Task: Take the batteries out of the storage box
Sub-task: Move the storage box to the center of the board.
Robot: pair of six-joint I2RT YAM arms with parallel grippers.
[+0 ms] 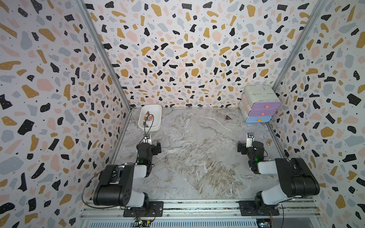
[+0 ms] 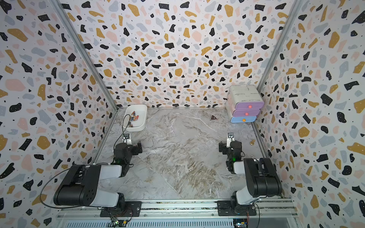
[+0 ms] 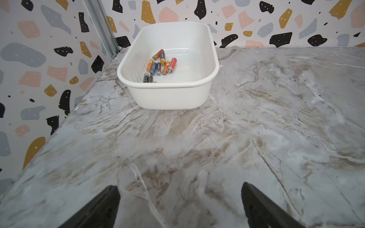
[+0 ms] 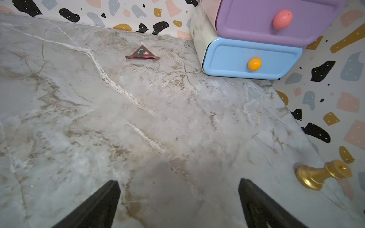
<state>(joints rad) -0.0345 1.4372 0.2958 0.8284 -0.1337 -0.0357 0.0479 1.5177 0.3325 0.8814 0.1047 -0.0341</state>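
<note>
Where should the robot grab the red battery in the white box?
Probably mid-length on the red battery, from straight above: it lies flat on the box floor, walls block the sides, and bare floor beside it leaves room for one jaw.

Bright, even light fills every view, with faint shadows on the marble tabletop (image 4: 158, 118). Wide-angle distortion bends the walls (image 1: 59, 98); the wrist views look slightly soft.

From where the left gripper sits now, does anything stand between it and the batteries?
Nothing lies on the table between the open left gripper and the storage box. Only the box's near wall stands before the batteries, so the approach likely has to clear the rim.
</note>
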